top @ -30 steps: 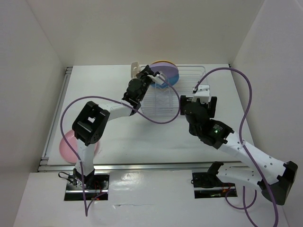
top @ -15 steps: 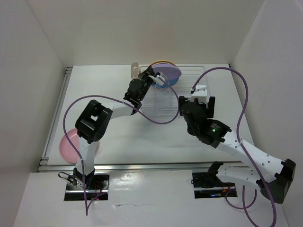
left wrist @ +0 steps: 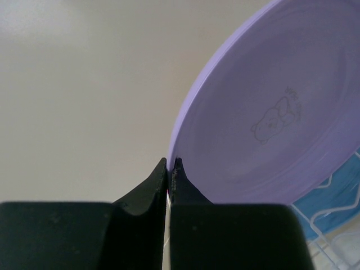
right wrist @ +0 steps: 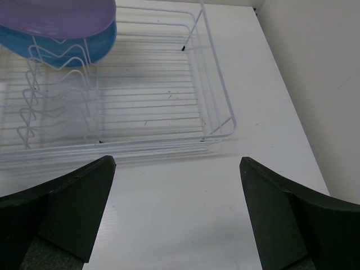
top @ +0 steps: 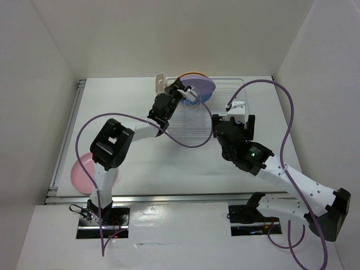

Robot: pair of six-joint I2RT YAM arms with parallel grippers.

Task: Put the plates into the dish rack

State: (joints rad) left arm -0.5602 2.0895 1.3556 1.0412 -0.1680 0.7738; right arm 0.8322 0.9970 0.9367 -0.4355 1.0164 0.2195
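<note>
My left end effector (left wrist: 170, 163) is clamped on the rim of the purple plate (left wrist: 264, 112). The plate stands tilted at the far end of the dish rack (right wrist: 169, 136), over the blue plate (right wrist: 67, 42). A yellow plate (top: 191, 73) seems to sit behind them, though the overhead view is cramped there. My right end effector (right wrist: 175, 164) hangs with its fingers wide apart above the counter (right wrist: 169, 214), just before the rack's near rail. Open wire slots lie between it and the plates. The pink plate (top: 79, 171) lies near the counter's left front edge. Since a second ago, the purple plate has shifted slightly to the right.
</note>
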